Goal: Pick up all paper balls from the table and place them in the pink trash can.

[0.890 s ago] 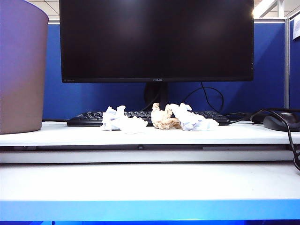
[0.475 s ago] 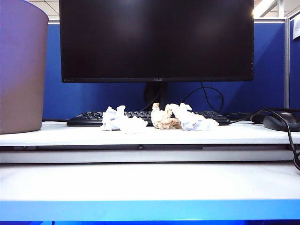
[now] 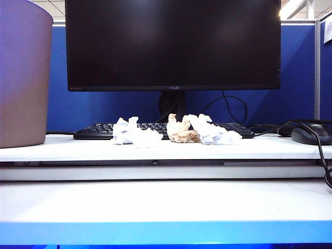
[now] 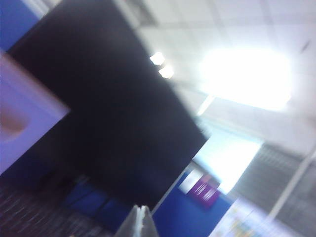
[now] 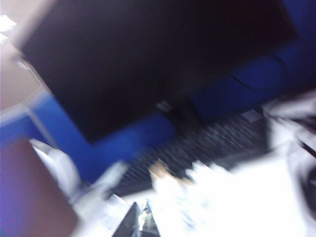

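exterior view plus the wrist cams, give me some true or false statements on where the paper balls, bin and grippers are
1. The paper balls lie on the table in front of the keyboard. True.
2. The pink trash can stands at the right edge of the exterior view. False: it stands at the left edge.
3. One of the paper wads is tan. True.
4. The left gripper holds a paper ball. False: it is shut on nothing, and its camera faces the monitor and ceiling.
5. A mouse sits to the right of the keyboard. True.
6. The right gripper is wide open above the trash can. False: it is shut, seen only in its blurred wrist view.
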{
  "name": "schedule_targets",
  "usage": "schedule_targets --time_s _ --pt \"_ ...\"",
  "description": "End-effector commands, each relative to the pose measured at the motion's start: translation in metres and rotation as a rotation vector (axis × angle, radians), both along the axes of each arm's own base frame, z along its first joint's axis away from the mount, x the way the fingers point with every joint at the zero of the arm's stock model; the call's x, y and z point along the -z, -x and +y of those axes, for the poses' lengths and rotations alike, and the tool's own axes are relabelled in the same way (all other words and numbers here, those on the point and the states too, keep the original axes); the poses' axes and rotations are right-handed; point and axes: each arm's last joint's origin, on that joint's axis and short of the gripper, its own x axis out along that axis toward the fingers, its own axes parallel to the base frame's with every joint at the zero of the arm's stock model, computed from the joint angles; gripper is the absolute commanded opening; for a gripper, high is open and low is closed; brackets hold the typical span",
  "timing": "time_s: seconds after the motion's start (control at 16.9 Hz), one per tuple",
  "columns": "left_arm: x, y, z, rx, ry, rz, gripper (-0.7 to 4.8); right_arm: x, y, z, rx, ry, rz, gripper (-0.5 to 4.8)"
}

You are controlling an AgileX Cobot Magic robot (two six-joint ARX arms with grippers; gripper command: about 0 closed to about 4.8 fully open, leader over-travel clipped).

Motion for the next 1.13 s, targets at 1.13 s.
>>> schedule_targets --time_s 1.13 --pt "-0.084 -0.143 -0.094 0.265 -0.682 0.419 -0.05 -0.173 -0.143 0.093 -0.114 0.813 0.132 1.85"
